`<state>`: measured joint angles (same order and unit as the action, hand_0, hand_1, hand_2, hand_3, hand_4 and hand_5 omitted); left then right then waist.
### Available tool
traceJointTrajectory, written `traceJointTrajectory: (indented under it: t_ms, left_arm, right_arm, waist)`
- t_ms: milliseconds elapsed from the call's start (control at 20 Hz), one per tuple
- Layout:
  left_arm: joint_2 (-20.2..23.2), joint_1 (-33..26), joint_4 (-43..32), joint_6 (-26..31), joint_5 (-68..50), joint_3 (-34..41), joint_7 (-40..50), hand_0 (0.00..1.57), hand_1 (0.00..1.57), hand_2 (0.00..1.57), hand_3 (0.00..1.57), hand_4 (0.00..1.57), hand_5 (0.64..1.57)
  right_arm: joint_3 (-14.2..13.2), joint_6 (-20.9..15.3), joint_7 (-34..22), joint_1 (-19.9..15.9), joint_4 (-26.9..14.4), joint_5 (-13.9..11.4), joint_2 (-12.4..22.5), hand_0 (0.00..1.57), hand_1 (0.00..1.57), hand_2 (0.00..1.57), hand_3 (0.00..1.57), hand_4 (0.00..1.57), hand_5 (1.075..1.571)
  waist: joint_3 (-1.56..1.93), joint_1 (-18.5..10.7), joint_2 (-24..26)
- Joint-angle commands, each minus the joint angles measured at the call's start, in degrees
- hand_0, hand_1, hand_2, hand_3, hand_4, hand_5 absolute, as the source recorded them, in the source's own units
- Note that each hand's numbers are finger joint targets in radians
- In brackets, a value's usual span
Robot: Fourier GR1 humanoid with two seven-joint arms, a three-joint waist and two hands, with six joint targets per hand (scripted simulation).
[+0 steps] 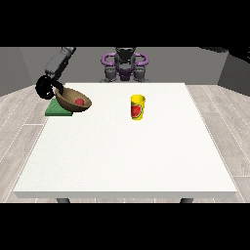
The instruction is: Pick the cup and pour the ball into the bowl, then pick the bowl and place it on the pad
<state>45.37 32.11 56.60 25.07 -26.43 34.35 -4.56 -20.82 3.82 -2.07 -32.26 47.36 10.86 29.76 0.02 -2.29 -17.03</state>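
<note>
A brown bowl (73, 100) hangs tilted over the right part of the green pad (56, 110) at the table's far left. A red ball (79, 102) lies inside the bowl. The black hand at the view's left (47, 87) grips the bowl's left rim with curled fingers. A yellow cup (137, 107) with a red mark on its side stands upright near the middle of the table, apart from the bowl. The other hand shows partly at the front view's top right corner.
The white table (127, 156) stretches wide towards the camera. The robot's torso (125, 63) stands behind the far edge. A wooden floor surrounds the table.
</note>
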Motion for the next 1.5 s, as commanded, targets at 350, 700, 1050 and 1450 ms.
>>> traceJointTrajectory:
  t_ms: [350, 700, 1050, 1450]
  left_arm:
    - [3.29, 0.00, 11.59, -3.16, -5.63, 4.18, 3.91, 0.00, 0.00, 0.00, 0.00, 0.68, 1.556]
    - [2.28, -2.79, 15.71, -4.12, -8.57, 5.10, 6.33, 0.00, 0.00, 0.00, 0.00, 0.69, 1.556]
    - [2.90, -4.83, 11.25, -0.33, -9.05, 4.79, 4.93, 0.00, 0.00, 0.00, 0.00, 0.68, 1.557]
    - [1.80, -5.49, 10.35, -2.61, -7.37, 2.03, 6.09, 0.00, 0.00, 0.00, 0.00, 0.66, 1.548]
  right_arm:
    - [-8.38, 9.37, 17.40, -1.87, -17.21, 1.83, 12.66, 1.57, 1.57, 1.57, 0.00, 0.96, 1.571]
    - [-6.92, 10.04, 20.97, -3.53, -21.80, -0.66, 14.37, 1.57, 1.57, 1.57, 0.00, 0.99, 1.570]
    - [-4.10, 10.19, 21.51, -0.67, -22.94, -2.72, 11.06, 1.57, 1.57, 1.57, 0.82, 1.00, 1.565]
    - [-1.48, 8.27, 13.65, -2.99, -24.34, -4.37, 9.44, 1.57, 1.57, 1.57, 1.41, 0.98, 1.561]
  waist:
    - [0.21, -1.68, -11.26]
    - [0.11, -1.57, -10.44]
    - [0.00, -1.39, -7.01]
    - [-0.01, -1.37, -1.23]
